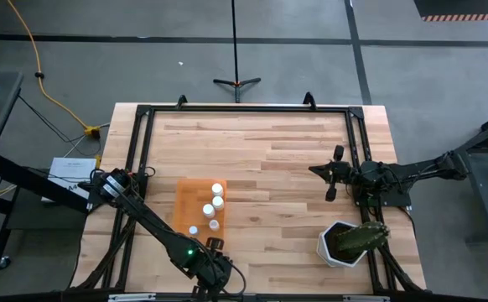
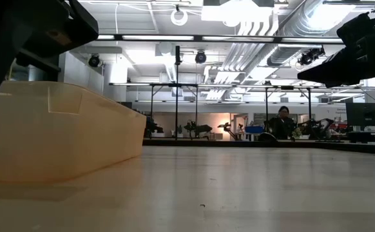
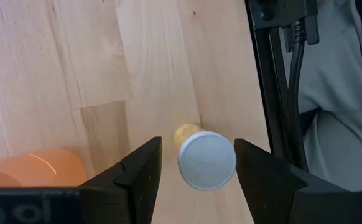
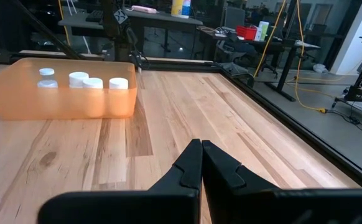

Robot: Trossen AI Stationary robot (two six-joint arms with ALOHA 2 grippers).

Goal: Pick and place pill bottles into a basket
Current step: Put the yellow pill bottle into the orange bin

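A small pill bottle with a white cap [image 3: 207, 160] stands on the wooden table near its near edge, just off the orange tray's near end [image 3: 38, 165]. My left gripper [image 3: 197, 142] [image 1: 215, 246] points down over it, open, one finger on each side of the cap. The translucent orange tray [image 1: 195, 205] lies left of the table's middle and holds several white-capped bottles [image 1: 215, 201] [image 4: 81, 79]. My right gripper [image 4: 201, 144] [image 1: 318, 170] is shut and empty, above the table's right part. My left gripper's fingers stand on both sides of the bottle's cap [image 3: 227, 155], coming from above. A gap shows between the cap and one finger [image 3: 145, 163]. The cap's edge meets the other finger [image 3: 249, 163] in the picture; whether it touches, I cannot tell.
A white hexagonal pot with a green plant [image 1: 349, 242] stands at the near right. A black frame [image 1: 244, 109] runs around the tabletop; its rail and cables [image 3: 280, 74] lie close beside the bottle. Bare wood lies between tray and right arm.
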